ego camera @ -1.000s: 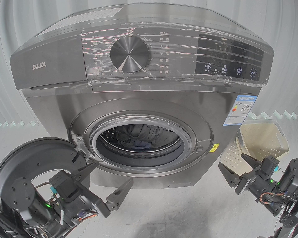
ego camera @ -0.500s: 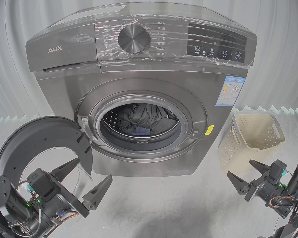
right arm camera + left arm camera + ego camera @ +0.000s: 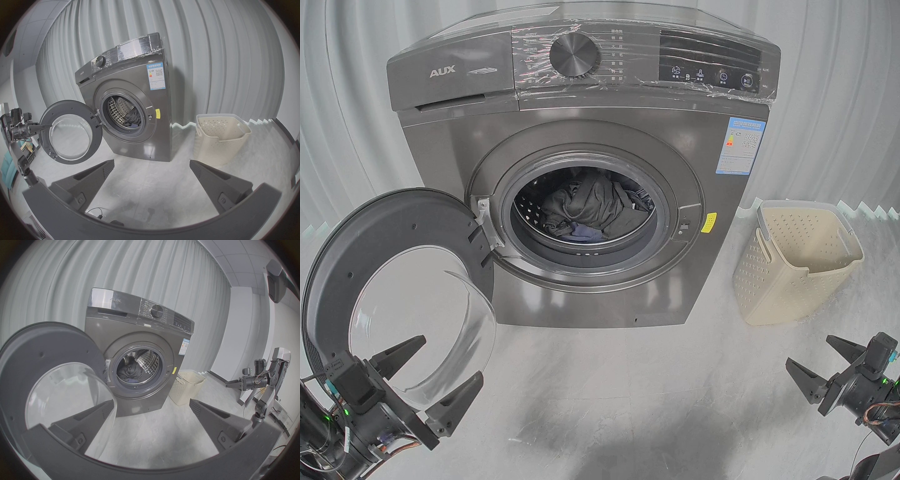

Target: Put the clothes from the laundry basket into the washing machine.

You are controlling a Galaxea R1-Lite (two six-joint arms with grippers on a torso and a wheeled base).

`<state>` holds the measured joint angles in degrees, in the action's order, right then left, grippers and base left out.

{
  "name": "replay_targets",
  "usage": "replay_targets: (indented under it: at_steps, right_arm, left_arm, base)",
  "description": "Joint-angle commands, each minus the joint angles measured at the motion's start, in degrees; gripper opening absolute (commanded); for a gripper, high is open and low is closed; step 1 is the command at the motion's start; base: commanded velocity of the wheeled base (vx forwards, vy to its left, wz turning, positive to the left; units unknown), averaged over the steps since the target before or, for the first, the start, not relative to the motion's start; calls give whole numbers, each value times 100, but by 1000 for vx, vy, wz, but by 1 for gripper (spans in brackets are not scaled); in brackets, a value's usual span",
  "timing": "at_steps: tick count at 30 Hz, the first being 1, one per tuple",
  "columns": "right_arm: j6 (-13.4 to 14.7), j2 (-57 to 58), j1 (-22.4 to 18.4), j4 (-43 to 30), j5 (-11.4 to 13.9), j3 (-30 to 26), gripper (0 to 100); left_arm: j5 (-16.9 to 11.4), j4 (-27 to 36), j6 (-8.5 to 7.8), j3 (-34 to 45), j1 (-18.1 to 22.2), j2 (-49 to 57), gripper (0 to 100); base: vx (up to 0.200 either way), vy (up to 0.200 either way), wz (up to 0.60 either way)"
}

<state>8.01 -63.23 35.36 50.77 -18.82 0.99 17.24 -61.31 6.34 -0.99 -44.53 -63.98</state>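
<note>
The grey washing machine [image 3: 581,125] stands ahead with its round door [image 3: 394,275] swung open to the left. Dark clothes [image 3: 590,203] lie piled in the drum, also seen as clothes [image 3: 129,371] and clothes [image 3: 132,117] from the wrists. The cream laundry basket [image 3: 797,262] stands on the floor right of the machine, its inside bare where it shows. My left gripper [image 3: 434,375] is open and holds nothing, low in front of the door. My right gripper [image 3: 822,362] is open too, below the basket, nothing between its fingers.
Pale grey floor [image 3: 625,387] stretches between me and the machine. White curtains [image 3: 837,100] hang behind. The open door [image 3: 53,374] juts out on the left, close to my left gripper. A white wall [image 3: 237,343] lies beyond the basket.
The whole view has pulled back: the machine and basket look smaller and farther. Both grippers sit lower in the picture and stay open.
</note>
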Motion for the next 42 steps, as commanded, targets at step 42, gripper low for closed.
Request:
replay_targets:
  at_steps: [42]
  right_arm:
    - [-1047, 6323, -3501, -4858, 2629, -46, 100]
  left_arm:
    - [-1900, 5735, -300, 99, 4444, 6398, 100]
  base:
    - [0, 0, 0]
